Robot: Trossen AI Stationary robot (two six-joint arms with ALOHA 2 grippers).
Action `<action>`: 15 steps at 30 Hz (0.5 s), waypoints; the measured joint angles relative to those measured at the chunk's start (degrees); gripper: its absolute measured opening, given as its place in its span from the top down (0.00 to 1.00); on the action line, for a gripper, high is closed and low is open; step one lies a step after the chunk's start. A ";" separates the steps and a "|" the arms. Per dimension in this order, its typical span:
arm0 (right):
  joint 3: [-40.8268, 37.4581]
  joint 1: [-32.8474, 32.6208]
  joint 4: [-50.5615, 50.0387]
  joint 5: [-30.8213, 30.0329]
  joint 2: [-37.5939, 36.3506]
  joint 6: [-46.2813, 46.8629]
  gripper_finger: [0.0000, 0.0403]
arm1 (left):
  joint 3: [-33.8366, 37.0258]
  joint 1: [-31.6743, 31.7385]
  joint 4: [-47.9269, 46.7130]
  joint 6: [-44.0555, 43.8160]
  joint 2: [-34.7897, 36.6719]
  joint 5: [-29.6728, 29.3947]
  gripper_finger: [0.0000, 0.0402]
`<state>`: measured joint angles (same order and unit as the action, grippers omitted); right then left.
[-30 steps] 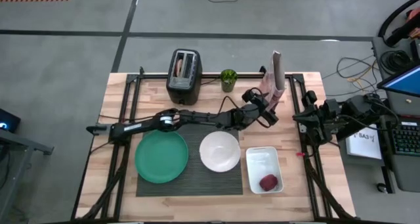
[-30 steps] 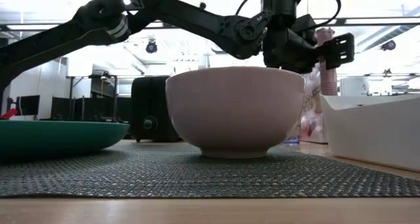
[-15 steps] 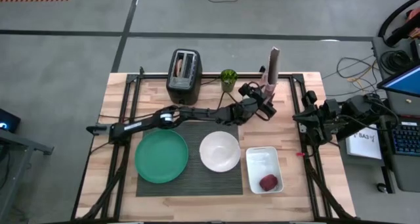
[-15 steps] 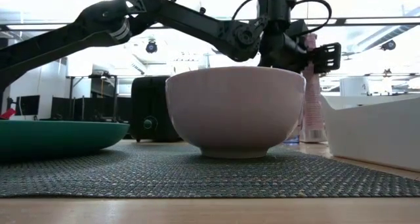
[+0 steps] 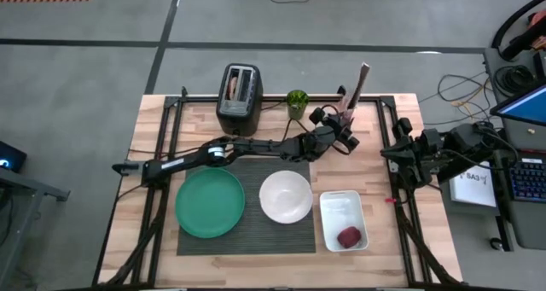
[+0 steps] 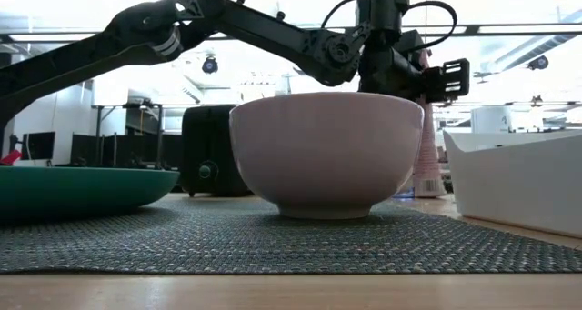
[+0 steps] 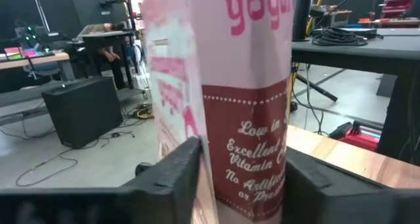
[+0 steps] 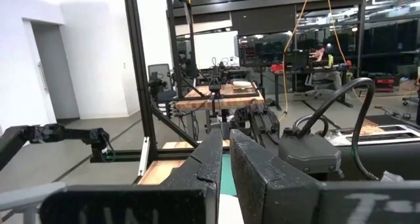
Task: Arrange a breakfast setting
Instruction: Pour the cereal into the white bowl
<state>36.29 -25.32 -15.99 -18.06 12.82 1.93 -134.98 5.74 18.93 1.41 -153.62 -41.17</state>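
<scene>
The pink cereal box (image 5: 356, 88) stands near the far edge, right of a green cup (image 5: 297, 103), its top leaning toward the right. My left gripper (image 5: 339, 130) reaches level across the table and is closing on the box's lower part, which fills the left wrist view (image 7: 223, 86). The green plate (image 5: 210, 203) and white bowl (image 5: 286, 196) sit on the dark placemat (image 5: 256, 235). The white dish (image 5: 344, 210) lies to its right and the black toaster (image 5: 239, 97) at the far edge. My right gripper (image 8: 226, 165) waits shut at the right edge. My left gripper is closing its two fingers around the box's lower part (image 7: 249, 178), one on each side. The fingers come level from the near left. The box is tilted, and its bottom end (image 6: 429, 187) is down by the table behind the bowl.
A dark red lump (image 5: 349, 236) lies in the white dish. The black frame rails (image 5: 171, 112) run along the table's left and right sides. Bare wood (image 5: 375, 137) shows right of the box. A laptop and cables lie off the table's right side.
My left gripper has gone toward the far edge and a little left, up to the cereal box. The box stood upright half a second ago; now its top has tipped toward the table's right edge while its lower part stays between the fingers.
</scene>
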 joint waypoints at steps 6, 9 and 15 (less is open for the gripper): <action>0.00 0.00 0.00 0.00 0.00 -0.02 0.94 | 0.00 0.02 -0.11 -2.52 0.00 1.02 0.95; 0.00 0.00 0.00 0.00 0.00 0.00 0.94 | 0.00 0.04 0.51 -4.86 0.00 1.75 0.98; 0.00 0.00 -0.26 0.02 0.00 0.08 0.94 | 0.00 0.02 4.21 -7.92 0.06 1.68 1.00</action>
<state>36.29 -25.32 -16.25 -18.05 12.82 2.01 -134.98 5.76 23.14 -6.51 -153.56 -39.48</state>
